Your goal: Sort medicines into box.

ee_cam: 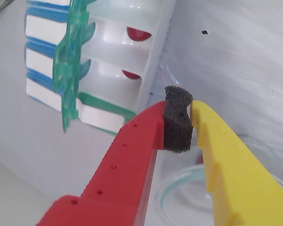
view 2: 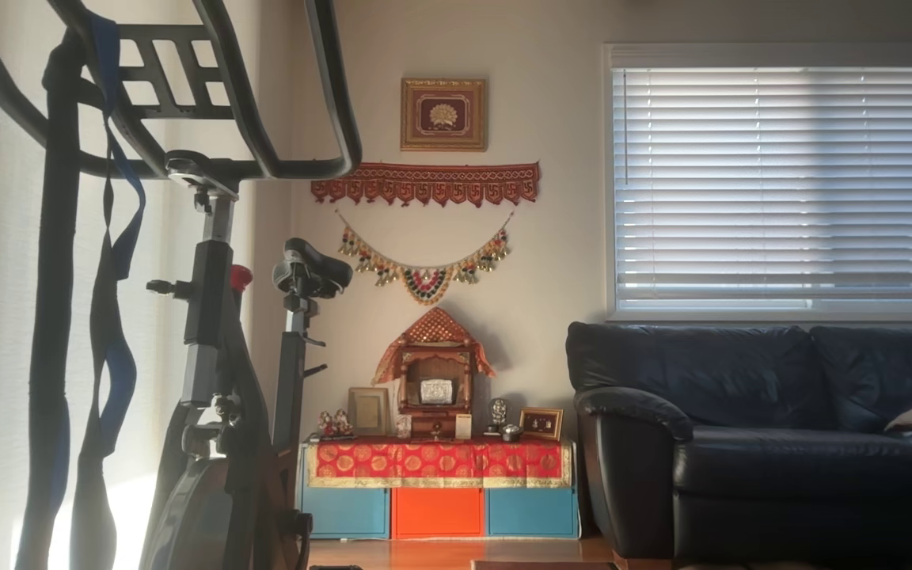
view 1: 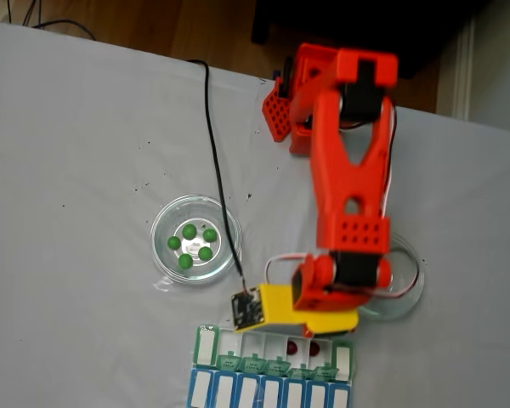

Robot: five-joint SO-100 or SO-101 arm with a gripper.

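Item: pill organizer (view 1: 274, 355), green-and-white row. Lies at the near edge of the table in the fixed view, long axis running left to right across that picture. Except for the shut one at each end, its translucent green lids (ee_cam: 70, 61) stand flipped up along the side that meets the blue-and-white row (view 1: 268, 391), leaving those compartments open toward the arm, presumably so balls can be dropped straight in.

Item: red balls (view 1: 302, 348). Two sit in adjoining compartments toward the right half of the organizer in the fixed view; the wrist view shows each (ee_cam: 138, 33) low in its own white well.

Item: green balls (view 1: 191, 242). Five, clustered in a round clear glass dish (view 1: 166, 223) left of the arm and well apart from the organizer; judged not yet sorted.

Item: second glass dish (view 1: 408, 297), right of the arm, mostly covered by it; contents cannot be told.

Item: gripper (ee_cam: 192, 113), one red and one yellow finger. The tips are pressed together on their own dark foam pad (ee_cam: 178, 123), with no ball between them: closed and empty. It hangs just off the top edge of the organizer's right half in the fixed view, over the edge of the second dish, plausibly between a drop and the next pick.

Item: other view. A living room with an exercise bike (view 2: 210, 332) and a sofa (view 2: 765, 427).
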